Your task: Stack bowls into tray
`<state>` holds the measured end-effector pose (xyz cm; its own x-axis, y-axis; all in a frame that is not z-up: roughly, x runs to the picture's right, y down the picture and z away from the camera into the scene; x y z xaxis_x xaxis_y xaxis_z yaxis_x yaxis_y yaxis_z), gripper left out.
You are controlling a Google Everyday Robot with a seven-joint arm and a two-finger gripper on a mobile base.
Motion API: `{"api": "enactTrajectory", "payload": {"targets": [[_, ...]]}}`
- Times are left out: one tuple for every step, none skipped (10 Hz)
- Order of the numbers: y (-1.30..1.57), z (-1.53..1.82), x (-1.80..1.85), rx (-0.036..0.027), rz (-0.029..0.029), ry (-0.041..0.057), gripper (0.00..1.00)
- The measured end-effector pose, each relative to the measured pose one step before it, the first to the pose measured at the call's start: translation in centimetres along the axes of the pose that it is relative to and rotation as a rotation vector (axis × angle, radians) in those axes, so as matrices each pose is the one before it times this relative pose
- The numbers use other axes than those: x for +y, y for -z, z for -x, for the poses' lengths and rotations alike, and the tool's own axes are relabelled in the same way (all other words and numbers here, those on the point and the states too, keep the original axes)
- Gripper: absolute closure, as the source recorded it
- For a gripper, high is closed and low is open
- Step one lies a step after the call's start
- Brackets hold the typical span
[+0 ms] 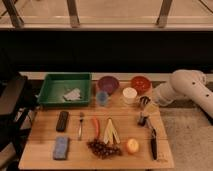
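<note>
The orange-red bowl point(141, 83) and the purple-maroon bowl point(108, 84) sit side by side at the back of the wooden table, right of the green tray point(52, 91). The tray stands at the back left with a crumpled pale wrapper point(73, 94) inside. My gripper point(144, 111) hangs from the white arm point(185, 87) at the right. It points down over the table's right side, in front of the orange-red bowl and just right of the white cup point(129, 95).
A pale blue cup point(102, 98) stands in front of the purple bowl. On the table lie a black remote point(62, 121), a fork point(80, 125), a carrot point(95, 126), a banana peel point(110, 131), grapes point(102, 147), an orange point(132, 145), a blue sponge point(61, 148) and a black tool point(153, 141).
</note>
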<state>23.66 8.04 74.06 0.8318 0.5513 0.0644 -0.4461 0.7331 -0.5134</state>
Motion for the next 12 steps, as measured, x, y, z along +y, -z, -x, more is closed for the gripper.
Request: {"api": "enactTrajectory", "payload": {"targets": [[0.140, -0.047, -0.221, 0.00122, -0.01151, 0.00950, 0.20], [0.368, -0.101, -0.867, 0.00196, -0.02927, 0.01164, 0.20], [0.231, -0.286, -1.382, 0.00156, -0.03605, 0.00765, 0.20], [-0.148, -0.260, -2.347, 0.00132, -0.04270, 0.01316, 0.20], [-0.413, -0.262, -2.364, 0.00352, -0.03073, 0.01250, 0.20], [-0.528, -0.213, -2.167, 0.00587, -0.02311, 0.01625, 0.20], [-0.487, 0.010, -1.647, 0.00415, -0.01664, 0.01682, 0.20], [-0.712, 0.285, -2.013, 0.00072, -0.00704, 0.02259, 0.20], [-0.391, 0.208, -1.021, 0.00001, -0.00274, 0.01305, 0.20], [-0.150, -0.005, -0.535, 0.00142, -0.00253, 0.00561, 0.20], [-0.039, 0.038, -0.146, -0.00010, -0.00082, 0.00137, 0.20], [-0.076, -0.068, 0.057, 0.00040, 0.00129, -0.00071, 0.20]]}}
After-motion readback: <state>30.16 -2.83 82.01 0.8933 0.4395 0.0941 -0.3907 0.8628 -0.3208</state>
